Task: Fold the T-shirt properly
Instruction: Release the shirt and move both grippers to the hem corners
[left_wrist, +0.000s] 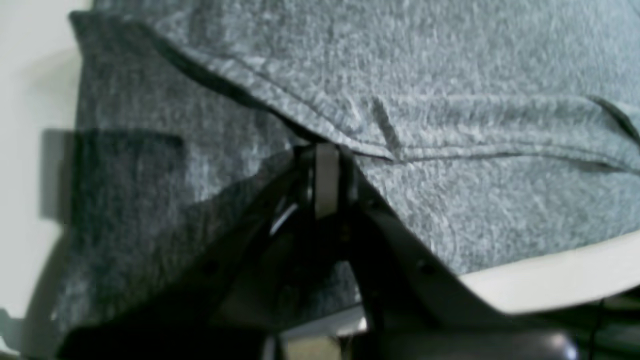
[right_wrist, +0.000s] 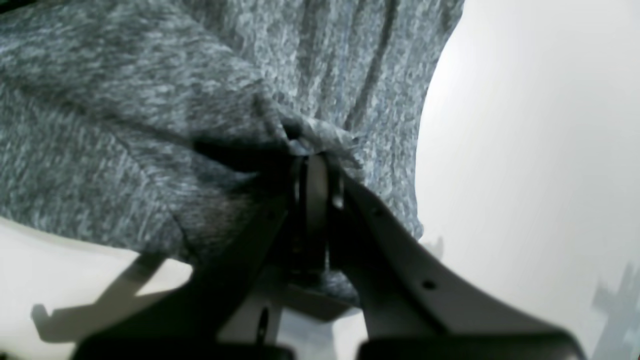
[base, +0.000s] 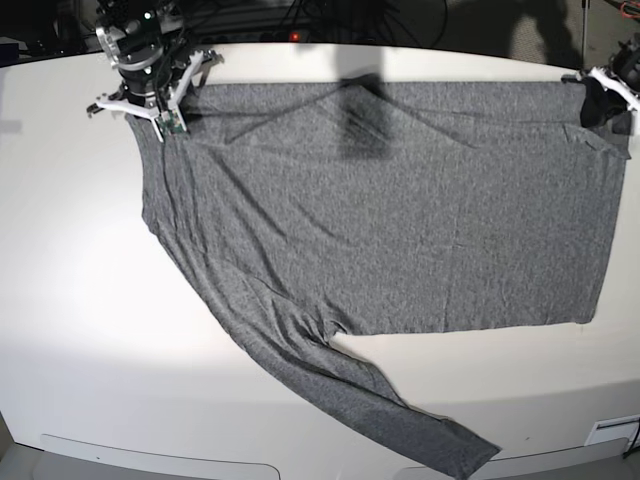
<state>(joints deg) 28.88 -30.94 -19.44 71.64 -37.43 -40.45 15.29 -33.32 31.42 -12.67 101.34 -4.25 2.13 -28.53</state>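
Nearest the camera a sleeve (base: 400, 415) trails toward the bench (base: 80, 330) edge, while the T-shirt (base: 400, 210) lies spread flat, its 2 far corners pinched by the left gripper (left_wrist: 327, 150) and right gripper (right_wrist: 315, 157) — jaws pressed together on cloth — likely to pull that edge taut for folding.

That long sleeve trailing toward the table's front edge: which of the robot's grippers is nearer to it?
The right gripper, though neither is close. It grips the T-shirt at the far corner on the sleeve's side; the left gripper holds the opposite far corner.
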